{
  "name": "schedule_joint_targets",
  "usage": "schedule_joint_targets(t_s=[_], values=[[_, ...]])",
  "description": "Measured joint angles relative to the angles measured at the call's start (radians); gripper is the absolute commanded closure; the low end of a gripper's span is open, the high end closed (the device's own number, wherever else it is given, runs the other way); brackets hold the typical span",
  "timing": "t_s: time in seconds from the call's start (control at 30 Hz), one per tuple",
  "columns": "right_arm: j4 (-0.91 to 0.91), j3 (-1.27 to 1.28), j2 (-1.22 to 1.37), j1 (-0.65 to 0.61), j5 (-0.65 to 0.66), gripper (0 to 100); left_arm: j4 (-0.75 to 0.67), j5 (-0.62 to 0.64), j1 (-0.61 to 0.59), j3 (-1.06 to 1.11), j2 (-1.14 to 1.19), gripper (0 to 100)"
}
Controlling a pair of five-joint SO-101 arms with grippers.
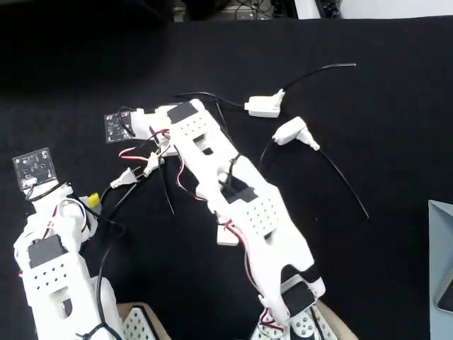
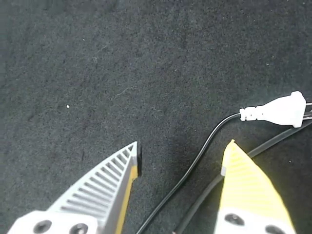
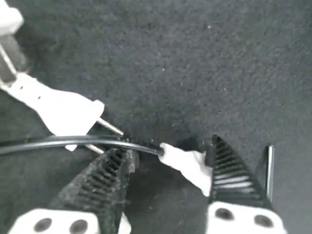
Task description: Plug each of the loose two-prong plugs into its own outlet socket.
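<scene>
A white two-prong plug [image 1: 122, 178] lies on the black table [image 1: 382, 212]; in the left wrist view this plug [image 2: 280, 111] rests just beyond my yellow fingertip [image 2: 233, 151]. My left gripper [image 2: 183, 146] hangs open over bare cloth and a black cable [image 2: 195, 165], near the table's left side [image 1: 90, 200]. A second small white plug [image 3: 187, 163] lies between the open fingers of my right gripper [image 3: 168, 148], touching one black finger [image 3: 229, 168], and the other plug [image 3: 58, 109] lies beside it. Two white sockets [image 1: 263, 106] [image 1: 294, 132] on black cables lie farther back.
A grey container's corner [image 1: 442, 269] juts in at the right edge. A small white piece [image 1: 226, 236] lies under the right arm. Black cables [image 1: 340, 177] curve across the back right, with bare cloth around them.
</scene>
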Motion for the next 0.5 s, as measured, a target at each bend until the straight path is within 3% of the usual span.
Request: schedule_joint_targets(t_s=[0.03,0.33,0.5], values=[[0.000,-0.011,0.011,0.000,0.000,98.3,0.000,0.000,0.000,0.000,0.000,73],[0.075,-0.086,0.023,-0.002,-0.006,98.7,0.000,0.000,0.000,0.000,0.000,73],[0.221,-0.198,0.025,-0.002,-0.153,98.7,0.000,0.000,0.000,0.000,0.000,73]])
